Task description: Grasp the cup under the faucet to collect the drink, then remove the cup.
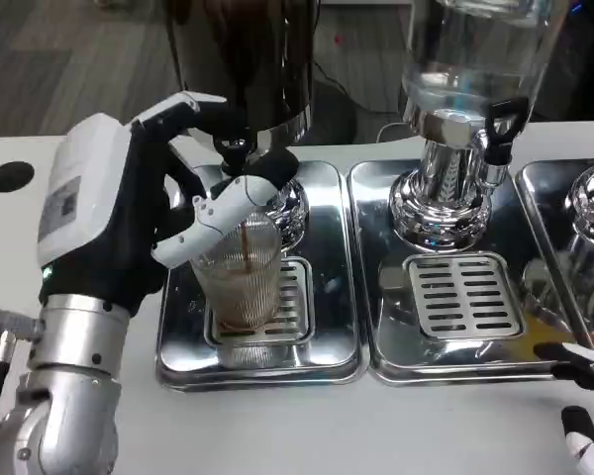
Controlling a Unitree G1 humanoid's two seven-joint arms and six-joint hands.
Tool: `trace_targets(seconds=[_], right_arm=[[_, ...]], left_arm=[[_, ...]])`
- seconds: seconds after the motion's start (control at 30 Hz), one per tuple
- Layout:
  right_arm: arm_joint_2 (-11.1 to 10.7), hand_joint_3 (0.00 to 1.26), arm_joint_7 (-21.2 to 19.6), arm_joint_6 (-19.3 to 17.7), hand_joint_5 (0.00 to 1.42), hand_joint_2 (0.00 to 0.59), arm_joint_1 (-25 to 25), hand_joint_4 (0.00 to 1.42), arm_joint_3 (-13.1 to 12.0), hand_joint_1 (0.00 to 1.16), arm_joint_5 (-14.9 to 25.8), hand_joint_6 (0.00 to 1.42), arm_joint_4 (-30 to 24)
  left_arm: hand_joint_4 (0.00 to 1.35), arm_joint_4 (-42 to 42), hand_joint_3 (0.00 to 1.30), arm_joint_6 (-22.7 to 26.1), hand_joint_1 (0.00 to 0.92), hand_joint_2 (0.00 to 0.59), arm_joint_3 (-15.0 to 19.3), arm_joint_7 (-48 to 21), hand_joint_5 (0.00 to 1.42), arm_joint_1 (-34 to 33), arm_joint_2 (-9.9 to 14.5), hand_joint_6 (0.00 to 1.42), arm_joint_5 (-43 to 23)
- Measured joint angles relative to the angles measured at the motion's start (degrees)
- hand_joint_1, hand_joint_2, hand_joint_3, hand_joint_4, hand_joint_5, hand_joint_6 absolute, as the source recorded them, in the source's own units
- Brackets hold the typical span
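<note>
Where the white table (307, 426) meets the near edge of the picture, the fingertips of the right hand (586, 406) show at its near right corner, spread apart. On the left, the silver forearm rises to the left hand (144, 223), whose white and black fingers (223, 210) are at the black faucet above the ribbed clear cup (240, 277). The cup stands upright, its long axis vertical and its mouth pointing up, on the slotted grate of the left steel drip tray (332, 297), near the tray's middle. A thin brown stream (246, 262) falls straight down into the cup from the black faucet (236, 150) directly above it. Just to the right lies a second drip tray (386, 336) with its own grate. At that tray's far edge stands a clear-tanked dispenser (470, 69) on a chrome base. The dark dispenser (243, 59) rises behind the cup.
</note>
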Motion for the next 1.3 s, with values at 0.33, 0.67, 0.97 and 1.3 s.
trace_targets(seconds=[0.33,0.67,0.97,1.3], right_arm=[[0.0,0.28,0.0,0.0,0.26,0.486,-0.01,0.2,0.0,0.54,0.0,0.23,-0.01],[0.0,0.28,0.01,-0.01,0.26,0.486,0.24,0.2,0.0,0.54,0.0,0.23,-0.04],[0.0,0.28,0.02,-0.01,0.26,0.486,0.4,0.2,0.0,0.54,0.0,0.23,-0.2],[0.0,0.28,0.02,-0.02,0.26,0.486,0.63,0.2,0.0,0.54,0.0,0.23,-0.23]], left_arm=[[0.48,-0.12,0.5,-0.14,0.027,0.059,0.1,-0.01,0.9,0.14,0.0,1.21,0.0],[0.49,-0.65,0.5,-0.14,0.028,0.059,0.15,-0.02,0.9,0.72,0.0,1.21,0.01],[0.49,-0.86,0.5,-0.27,0.028,0.059,0.28,-0.03,0.9,1.02,0.0,1.21,0.0],[0.49,-1.08,0.5,-0.27,0.028,0.059,0.52,-0.03,0.9,1.26,0.0,1.21,-0.02]])
